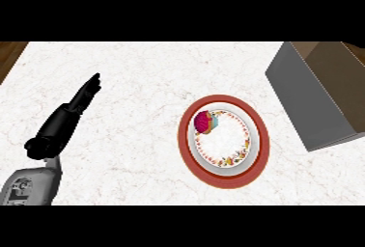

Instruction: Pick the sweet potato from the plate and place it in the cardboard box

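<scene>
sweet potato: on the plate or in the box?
On the plate. The sweet potato lies on the upper left of the plate, apart from the cardboard box at the right.

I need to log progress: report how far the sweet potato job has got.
Done: nothing shows as placed; the sweet potato lies on the plate. In hand: nothing; the left hand is open over the counter's left, and the right hand is out of view. Left: lifting it and setting it in the cardboard box at right.
</scene>
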Robot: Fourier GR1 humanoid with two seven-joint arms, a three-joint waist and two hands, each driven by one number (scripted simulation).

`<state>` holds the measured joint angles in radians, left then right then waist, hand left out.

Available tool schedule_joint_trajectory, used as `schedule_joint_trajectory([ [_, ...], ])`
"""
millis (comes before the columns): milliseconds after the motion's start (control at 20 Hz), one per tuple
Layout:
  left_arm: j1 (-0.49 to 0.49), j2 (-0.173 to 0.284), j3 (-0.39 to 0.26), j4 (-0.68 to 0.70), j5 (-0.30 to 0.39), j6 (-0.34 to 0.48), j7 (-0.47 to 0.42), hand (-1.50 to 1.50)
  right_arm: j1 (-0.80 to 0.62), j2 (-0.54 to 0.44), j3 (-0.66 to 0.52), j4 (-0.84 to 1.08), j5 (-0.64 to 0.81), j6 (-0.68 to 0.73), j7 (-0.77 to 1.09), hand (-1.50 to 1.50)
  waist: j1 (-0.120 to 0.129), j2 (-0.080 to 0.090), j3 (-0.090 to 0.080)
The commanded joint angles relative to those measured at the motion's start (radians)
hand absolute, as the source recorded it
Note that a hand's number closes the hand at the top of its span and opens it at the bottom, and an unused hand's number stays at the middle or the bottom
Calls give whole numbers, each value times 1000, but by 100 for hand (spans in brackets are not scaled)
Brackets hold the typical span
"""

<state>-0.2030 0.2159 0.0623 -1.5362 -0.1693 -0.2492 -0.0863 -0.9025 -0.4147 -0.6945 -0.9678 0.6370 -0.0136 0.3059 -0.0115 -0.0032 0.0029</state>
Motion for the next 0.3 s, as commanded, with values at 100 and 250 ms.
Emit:
schedule_joint_trajectory([
  [100, 8, 2, -1, 20, -4, -8, -32, 0, 61, -17, -182, -42, -173, -105, -61, -150, 3, 3, -2],
  [250, 9, 3, -8, -53, 1, -17, 32, 0, 146, -17, -194, -59, -219, -136, -152, -150, 12, 2, -2],
])
